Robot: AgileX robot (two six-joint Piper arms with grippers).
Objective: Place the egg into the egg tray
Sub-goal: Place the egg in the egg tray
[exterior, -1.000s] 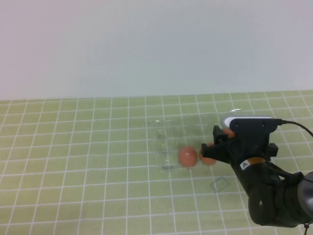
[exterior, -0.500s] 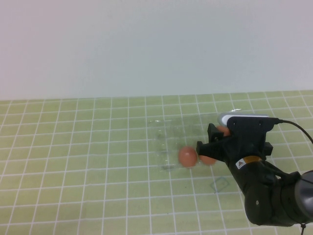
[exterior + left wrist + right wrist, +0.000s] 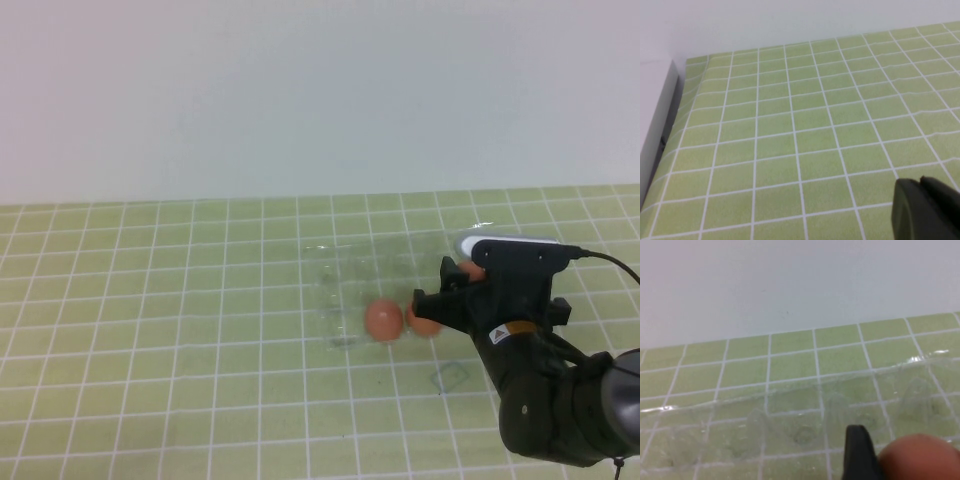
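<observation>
Right gripper point(image 3: 425, 308) at the clear plastic egg tray's point(image 3: 335, 290) three o'clock holds the smooth, fragile orange-brown egg point(image 3: 426, 324) across its middle; the left gripper's point(image 3: 925, 210) jaws are shut on nothing.

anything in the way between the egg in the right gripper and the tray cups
Nothing visible. The right gripper holds the egg right over the egg tray, beside another egg already seated; empty cups lie open below. The left gripper is parked away.

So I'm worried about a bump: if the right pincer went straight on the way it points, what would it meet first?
Probably the empty cups of the egg tray, just ahead of the right pincer; depth is unclear. The left pincer is parked elsewhere.
</observation>
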